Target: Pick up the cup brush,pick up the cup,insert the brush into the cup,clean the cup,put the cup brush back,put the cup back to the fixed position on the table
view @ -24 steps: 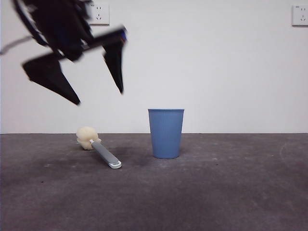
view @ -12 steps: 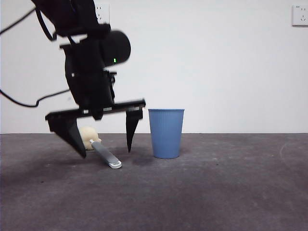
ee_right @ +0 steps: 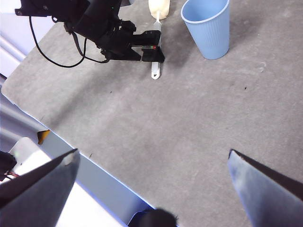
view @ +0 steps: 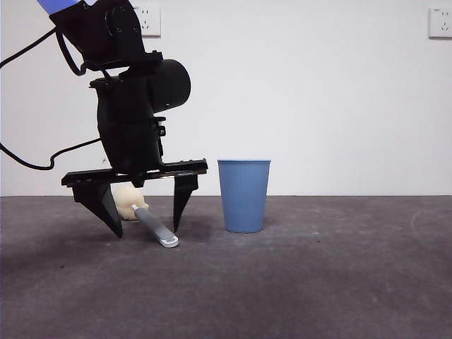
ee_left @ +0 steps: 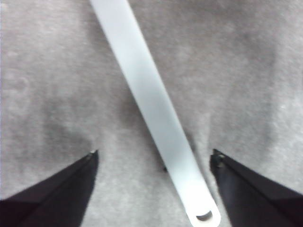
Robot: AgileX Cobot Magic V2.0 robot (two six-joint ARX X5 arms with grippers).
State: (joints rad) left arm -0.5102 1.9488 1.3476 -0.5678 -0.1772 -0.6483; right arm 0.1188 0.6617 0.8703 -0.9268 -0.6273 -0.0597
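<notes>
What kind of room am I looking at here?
Probably a robot lab or test bench: a bare dark grey table against a plain white wall with sockets, holding only a blue cup and a cup brush under the left gripper.

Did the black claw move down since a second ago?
Yes. The left claw has dropped from up near the wall socket to the table, its open jaws now on either side of the cup brush handle.

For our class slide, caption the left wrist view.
Open left tool straddling the cup brush handle on the table.

Bare table [view: 339,282] surrounds the cup [view: 244,195]; the left gripper [view: 145,215] straddles the cup brush [view: 145,215].
</notes>
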